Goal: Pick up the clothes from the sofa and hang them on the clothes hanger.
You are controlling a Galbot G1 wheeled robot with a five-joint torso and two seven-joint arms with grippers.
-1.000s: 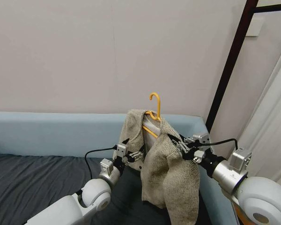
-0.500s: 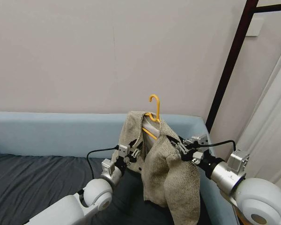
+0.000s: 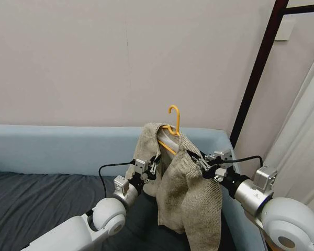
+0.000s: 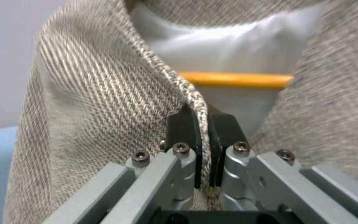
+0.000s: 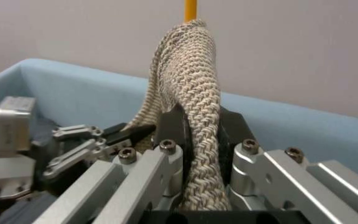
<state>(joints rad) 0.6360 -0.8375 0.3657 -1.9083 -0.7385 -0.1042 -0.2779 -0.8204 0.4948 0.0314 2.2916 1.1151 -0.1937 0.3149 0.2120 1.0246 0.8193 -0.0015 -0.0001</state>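
A beige knitted cardigan [image 3: 186,188] hangs on an orange hanger [image 3: 172,119], held up in the air above the sofa. My left gripper [image 3: 153,167] is shut on the cardigan's left front edge [image 4: 195,100]; the orange hanger bar [image 4: 235,80] runs just beyond its fingertips. My right gripper [image 3: 202,162] is shut on the cardigan's right shoulder, the thick knit [image 5: 195,107] bunched between its fingers, with the hanger stem [image 5: 190,9] rising above. The hanger's hook points up, free of any rail.
A light blue sofa [image 3: 52,146] with a dark grey seat [image 3: 26,209] lies below and behind. A dark vertical rack pole [image 3: 256,73] stands at the right, beside a white curtain [image 3: 303,136]. A plain wall is behind.
The left gripper has shifted slightly right and up along the cardigan's edge. The hanger and the right gripper have stayed about where they were.
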